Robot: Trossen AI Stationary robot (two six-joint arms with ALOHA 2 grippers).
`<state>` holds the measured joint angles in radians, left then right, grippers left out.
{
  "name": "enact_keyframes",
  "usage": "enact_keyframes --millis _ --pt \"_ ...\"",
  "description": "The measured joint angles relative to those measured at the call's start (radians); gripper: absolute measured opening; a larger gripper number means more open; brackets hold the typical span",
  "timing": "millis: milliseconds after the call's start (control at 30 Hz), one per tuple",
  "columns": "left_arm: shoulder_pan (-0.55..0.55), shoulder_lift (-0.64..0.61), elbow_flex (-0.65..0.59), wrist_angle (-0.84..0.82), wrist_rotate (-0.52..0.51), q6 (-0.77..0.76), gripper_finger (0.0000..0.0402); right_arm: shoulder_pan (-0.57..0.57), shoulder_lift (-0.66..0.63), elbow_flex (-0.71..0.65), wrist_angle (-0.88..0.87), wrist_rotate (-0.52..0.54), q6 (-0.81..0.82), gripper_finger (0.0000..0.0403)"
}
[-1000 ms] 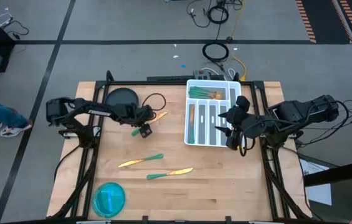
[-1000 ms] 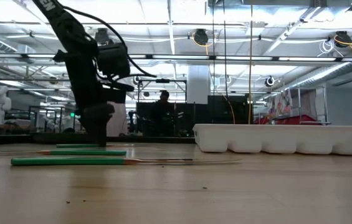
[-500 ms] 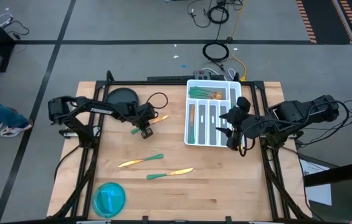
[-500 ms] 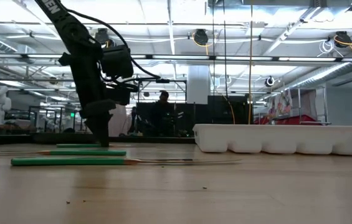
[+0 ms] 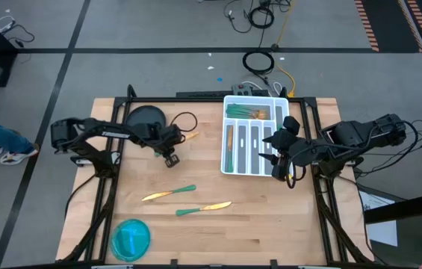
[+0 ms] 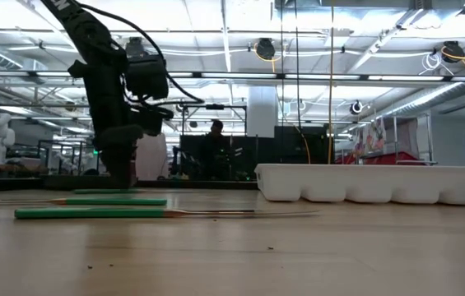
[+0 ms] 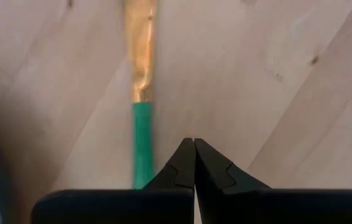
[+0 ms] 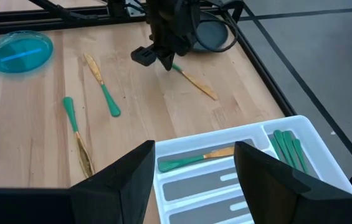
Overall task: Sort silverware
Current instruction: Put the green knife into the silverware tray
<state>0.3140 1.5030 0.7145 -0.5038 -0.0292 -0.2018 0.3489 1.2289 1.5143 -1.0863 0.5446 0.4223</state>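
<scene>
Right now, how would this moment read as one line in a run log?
left gripper shut beside teal-handled piece | right gripper open over white tray | two loose pieces mid-table

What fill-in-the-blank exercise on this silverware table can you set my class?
The left pincer, beside a green-handled piece, is ____.
The right pincer, above the white tray, is ____.
Elsewhere on the table, ____ more silverware pieces lie loose.
Missing words: shut; open; two.
</scene>
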Motion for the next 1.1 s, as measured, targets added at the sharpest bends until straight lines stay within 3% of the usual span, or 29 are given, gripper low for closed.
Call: enact_keyframes --millis 200,300,433,567,667,833,1000,1100 --pt "-0.017 -0.013 0.004 -0.017 -0.016 -0.026 0.0002 0.0 0.0 0.0 -0.006 0.0 0.0 0.0212" --pt "-0.027 -0.029 0.02 -0.085 -0.083 -0.055 0.0002 0.0 0.0 0.0 -0.033 0.0 0.0 0.0212" --pt "-0.008 -0.081 0.048 -0.17 -0.093 -0.051 0.0009 0.0 0.0 0.0 -0.065 0.001 0.001 0.0212" --pt "0.029 -0.16 0.058 -0.226 -0.042 -0.018 0.0062 0.0 0.0 0.0 -0.061 0.004 0.0 0.0212" --pt "0.059 -0.206 0.05 -0.243 -0.082 0.024 0.0116 0.0 0.0 0.0 -0.06 0.004 0.0 0.0212" --pt "0.09 -0.238 -0.048 -0.08 -0.072 0.003 0.0196 0.0 0.0 0.0 -0.06 0.0 0.006 0.0212" --pt "0.066 -0.24 -0.143 0.09 -0.048 -0.036 0.0222 0.0 0.0 0.0 -0.061 0.0 0.007 0.0212" --pt "0.039 -0.239 -0.186 0.129 -0.104 -0.046 0.0223 0.0 0.0 0.0 -0.062 0.0 0.006 0.0212"
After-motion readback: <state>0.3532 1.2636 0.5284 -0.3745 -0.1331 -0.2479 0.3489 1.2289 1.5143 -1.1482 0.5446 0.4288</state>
